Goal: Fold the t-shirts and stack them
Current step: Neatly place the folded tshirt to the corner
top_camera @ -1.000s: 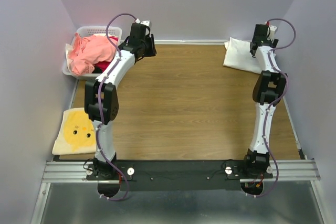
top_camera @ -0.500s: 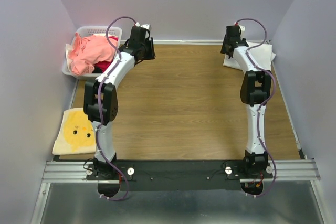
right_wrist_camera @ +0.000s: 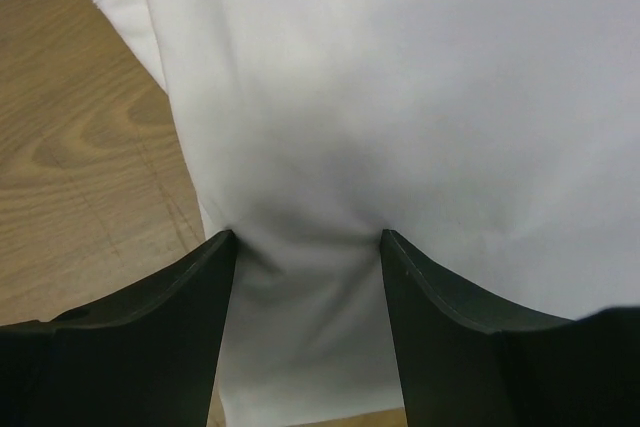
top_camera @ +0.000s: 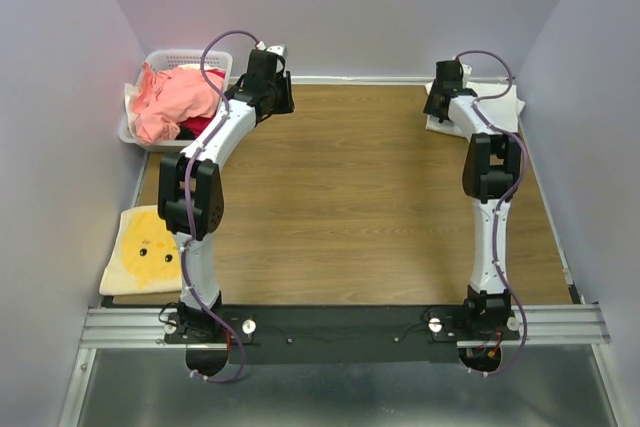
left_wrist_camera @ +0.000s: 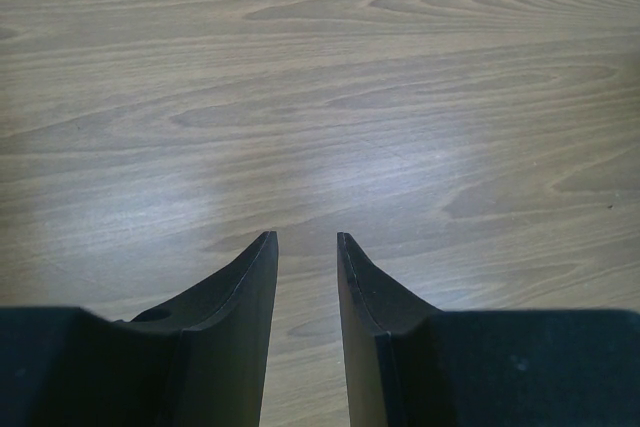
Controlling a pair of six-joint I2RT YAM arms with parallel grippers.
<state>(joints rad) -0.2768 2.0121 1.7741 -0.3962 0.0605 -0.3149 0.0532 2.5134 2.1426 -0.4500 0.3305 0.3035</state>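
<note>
A folded white t-shirt (top_camera: 499,100) lies at the table's far right corner. My right gripper (top_camera: 437,103) is down on its left part. In the right wrist view the two fingertips press into the white t-shirt (right_wrist_camera: 420,97), and the cloth puckers between the fingers of the right gripper (right_wrist_camera: 307,237), which has closed partway. A salmon-pink t-shirt (top_camera: 175,95) and a red one (top_camera: 197,126) lie heaped in the basket. My left gripper (top_camera: 272,97) hangs just right of the basket; the left gripper (left_wrist_camera: 305,237) is open over bare wood with nothing between its fingers.
The white lattice basket (top_camera: 190,55) stands at the far left corner. A folded yellow t-shirt with a chick face (top_camera: 145,247) lies at the near left edge. The wooden table top (top_camera: 350,197) stretches between the arms. Walls close in on both sides and at the back.
My right arm swung left from the white shirt's far side to its left part, and its jaws narrowed onto the cloth. The left arm barely moved.
</note>
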